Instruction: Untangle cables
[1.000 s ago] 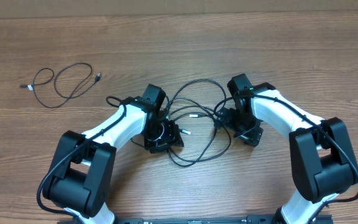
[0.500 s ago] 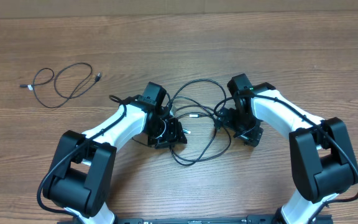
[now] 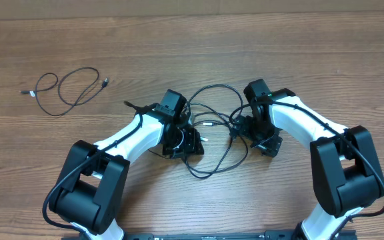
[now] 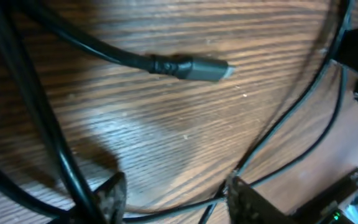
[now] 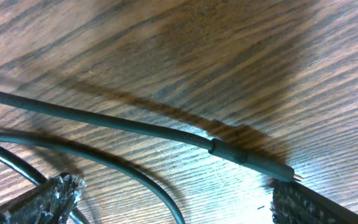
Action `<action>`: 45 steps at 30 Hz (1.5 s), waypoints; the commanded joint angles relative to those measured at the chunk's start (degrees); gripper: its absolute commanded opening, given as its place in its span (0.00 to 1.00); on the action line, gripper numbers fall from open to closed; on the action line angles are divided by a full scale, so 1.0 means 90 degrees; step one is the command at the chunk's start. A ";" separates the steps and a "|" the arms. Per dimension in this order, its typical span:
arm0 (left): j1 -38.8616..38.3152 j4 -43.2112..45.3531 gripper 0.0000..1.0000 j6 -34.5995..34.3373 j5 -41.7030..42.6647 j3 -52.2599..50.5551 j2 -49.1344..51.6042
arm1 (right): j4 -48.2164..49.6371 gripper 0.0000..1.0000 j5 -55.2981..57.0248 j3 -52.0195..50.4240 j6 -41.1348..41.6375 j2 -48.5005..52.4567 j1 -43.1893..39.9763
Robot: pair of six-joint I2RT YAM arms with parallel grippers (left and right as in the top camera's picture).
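Observation:
A tangle of thin black cables [image 3: 212,127] lies in loose loops at the table's middle, between both arms. My left gripper [image 3: 187,143] is low over the tangle's left side. In the left wrist view its fingers [image 4: 176,202] are open, with a thin cable strand [image 4: 272,127] running between them and a plug end [image 4: 197,68] lying ahead. My right gripper [image 3: 257,136] is low over the tangle's right side. Its fingers [image 5: 179,202] are open over a curved cable [image 5: 135,171], and a plug tip [image 5: 253,160] lies close to the right finger.
A separate thin black cable [image 3: 65,90] lies in loose loops at the far left of the wooden table [image 3: 312,60], apart from the tangle. The thicker cords fixed to the arms run along both white arms.
My left gripper has moved right, closer into the tangle, and its arm has swung with it. The right arm has not moved. The cables lie much as before.

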 commanded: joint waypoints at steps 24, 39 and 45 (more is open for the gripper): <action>-0.0029 0.0034 0.37 0.0005 -0.0255 -0.0097 0.0080 | 0.0165 0.82 0.0284 -0.0092 -0.0053 0.0104 -0.0024; -0.0090 0.0005 0.30 0.0002 -0.0403 -0.0097 0.0080 | 0.0136 0.79 0.0279 -0.0092 -0.0053 0.0104 -0.0024; -0.0185 0.0015 0.08 0.0005 -0.0410 -0.0097 0.0080 | 0.0136 0.79 0.0279 -0.0092 -0.0053 0.0104 -0.0024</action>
